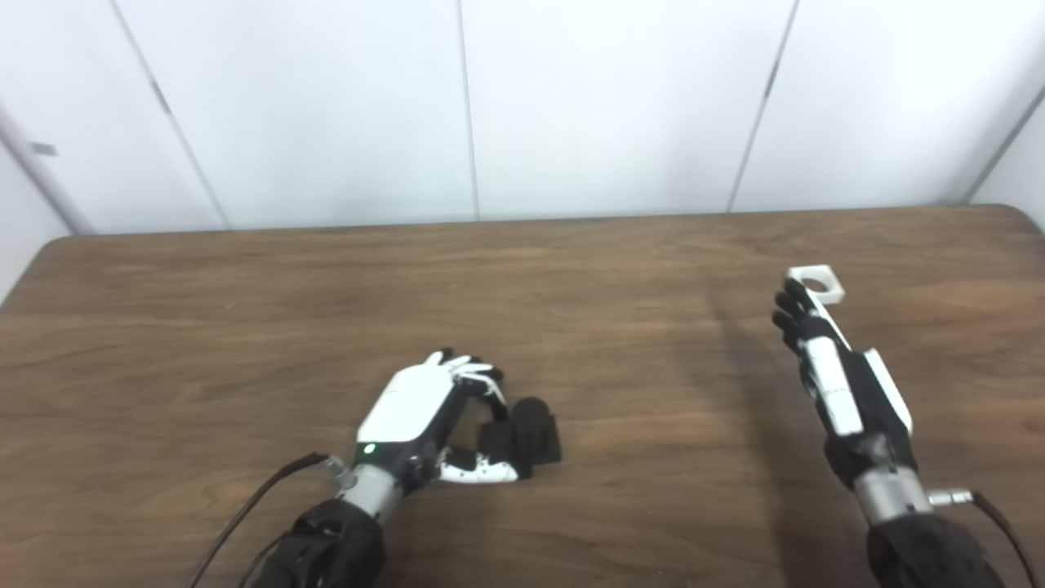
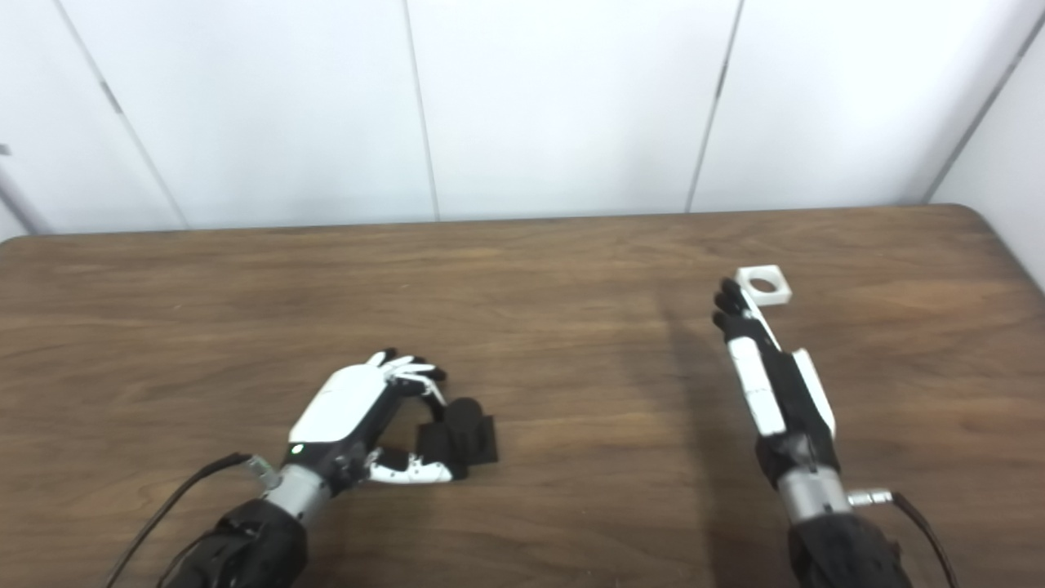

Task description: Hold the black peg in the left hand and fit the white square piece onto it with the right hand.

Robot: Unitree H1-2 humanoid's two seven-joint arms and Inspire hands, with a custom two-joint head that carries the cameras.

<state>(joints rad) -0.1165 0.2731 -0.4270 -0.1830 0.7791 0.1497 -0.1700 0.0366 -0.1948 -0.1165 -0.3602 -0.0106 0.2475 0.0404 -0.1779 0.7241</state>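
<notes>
At the lower left of the frame, a black cable (image 1: 253,502) trails along the desk (image 1: 571,269) beside the left arm. The left hand (image 1: 424,408) lies low over the wood, left of centre, its white back turned up. Its fingers (image 1: 469,367) are curled over and its thumb (image 1: 482,469) reaches out along the desk to the right, so the hand forms an open C. The peg (image 1: 526,433) sits inside that C, at the lower centre of the frame, a black round post standing on a black square base that rests on the desk. The thumb tip touches the near edge of the base; whether the curled fingers press the peg or only stand just beside it cannot be told, so the hold itself is uncertain.

The middle of the desk, right of the peg, is bare wood crossed by a faint shadow.

At the right of the frame the right hand (image 1: 824,359) stretches up and away, edge on, its fingers straight and held close together. The white square piece (image 1: 816,283), with a round hole through it, lies at its fingertips (image 1: 790,306) in the upper right part of the desk. The tips appear to touch its near side; a pinch cannot be made out.
</notes>
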